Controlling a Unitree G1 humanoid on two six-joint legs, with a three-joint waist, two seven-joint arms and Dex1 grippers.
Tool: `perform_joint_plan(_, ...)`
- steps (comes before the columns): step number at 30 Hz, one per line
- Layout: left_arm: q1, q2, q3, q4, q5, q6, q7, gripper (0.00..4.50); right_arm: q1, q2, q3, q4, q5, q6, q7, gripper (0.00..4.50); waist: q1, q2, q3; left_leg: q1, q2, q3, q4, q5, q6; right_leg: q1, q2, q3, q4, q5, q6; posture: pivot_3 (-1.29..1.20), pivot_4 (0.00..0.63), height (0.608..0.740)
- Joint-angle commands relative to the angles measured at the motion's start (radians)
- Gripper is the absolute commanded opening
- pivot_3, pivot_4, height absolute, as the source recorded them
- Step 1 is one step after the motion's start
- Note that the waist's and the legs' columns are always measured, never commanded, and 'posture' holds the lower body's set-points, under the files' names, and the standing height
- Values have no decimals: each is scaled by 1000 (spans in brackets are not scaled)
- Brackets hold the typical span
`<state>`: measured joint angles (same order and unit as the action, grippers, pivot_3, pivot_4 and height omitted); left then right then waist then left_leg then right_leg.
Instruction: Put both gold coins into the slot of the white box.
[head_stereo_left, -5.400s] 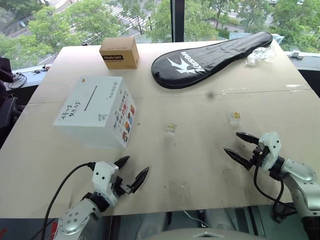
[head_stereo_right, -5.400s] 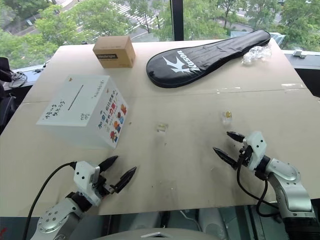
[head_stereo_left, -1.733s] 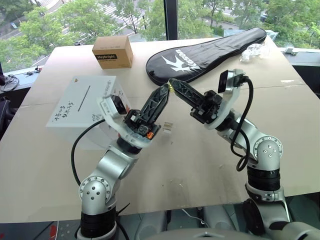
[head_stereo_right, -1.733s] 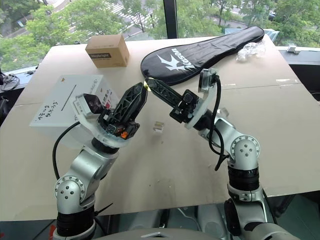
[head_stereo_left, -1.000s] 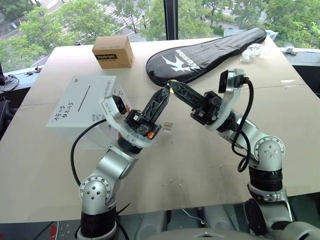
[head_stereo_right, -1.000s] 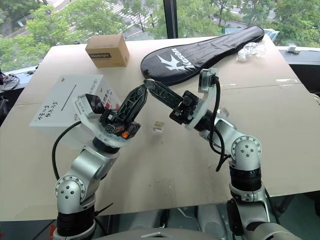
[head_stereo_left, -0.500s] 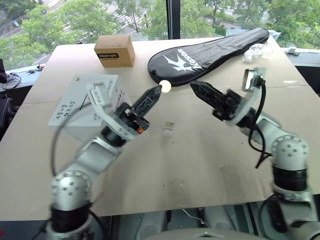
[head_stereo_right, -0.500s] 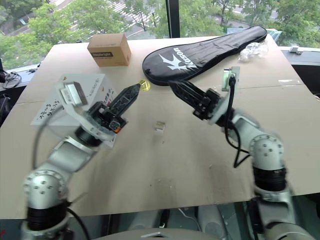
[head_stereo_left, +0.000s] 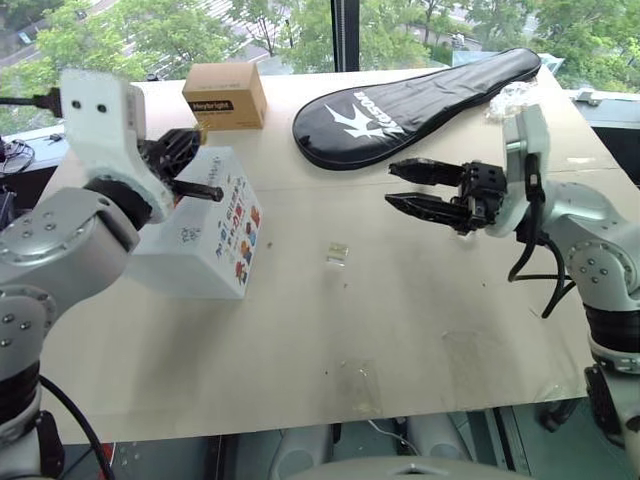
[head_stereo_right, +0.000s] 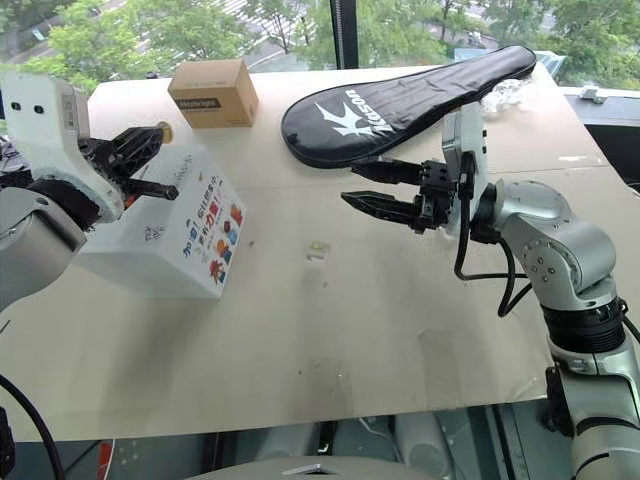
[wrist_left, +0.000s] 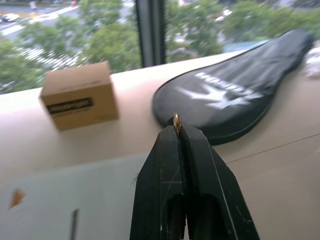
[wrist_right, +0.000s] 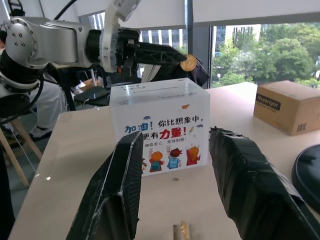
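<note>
Where the table edge lies nearest:
Table (head_stereo_left: 300, 350): bare tan board, faint scuffs.
Second gold coin (head_stereo_left: 339, 250): flat on the table in a small clear scrap, just right of the white box, between the two arms; seen again in the right wrist view (wrist_right: 184, 230), low between that gripper's fingers.
White box (head_stereo_left: 215, 240): on the table's left half, picture side with colourful figures facing the near right; top face white, with the slot (wrist_left: 73, 223) a thin dark slit in it.
Left gripper (wrist_left: 176, 127): above the white box, fingers pressed together, clenched on a gold coin (wrist_right: 188, 62) pinched at the tips, edge poking out.
Right gripper (head_stereo_left: 398, 185): over the table's right half, apart from everything, pointing toward the white box; fingers parted, nothing between them.
Brown cardboard box (head_stereo_left: 224, 95): behind the white box, near the far edge.
Black racket cover (head_stereo_left: 420, 92): far right, lying aslant, white print on it.
Crumpled clear plastic (head_stereo_left: 510, 96): beside the cover's narrow end.
</note>
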<state>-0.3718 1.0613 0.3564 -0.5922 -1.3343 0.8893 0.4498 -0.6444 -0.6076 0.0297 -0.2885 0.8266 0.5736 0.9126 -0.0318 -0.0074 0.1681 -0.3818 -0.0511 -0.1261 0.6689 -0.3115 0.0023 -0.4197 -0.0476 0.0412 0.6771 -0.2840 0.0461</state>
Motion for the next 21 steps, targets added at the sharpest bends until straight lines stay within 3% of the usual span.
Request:
perform_joint_plan(1, 4, 7, 72, -41, -43, 26, 123, 0, -25, 14, -26, 11, -18, -34, 30, 2231, 2, 0, 0, -1, 0, 0, 0, 0, 0, 0, 0, 0, 0, 0, 0, 0, 150, 740)
perform_joint_plan(13, 137, 33, 141, -53, -208, 65, 281, 0, -27, 63, -35, 39, -68, -50, 54, 2231, 5, 0, 0, -1, -1, 1, 0, 0, 0, -2, -1, 0, 1, 0, 0, 0, 150, 740)
perform_joint_plan(21, 239, 20, 139, -60, -179, 63, 246, 0, -41, 69, -40, 38, -74, -38, 40, 2231, 4, 0, 0, -1, -1, 2, 0, 0, 0, -2, -1, 1, 2, 0, 0, 0, 150, 740)
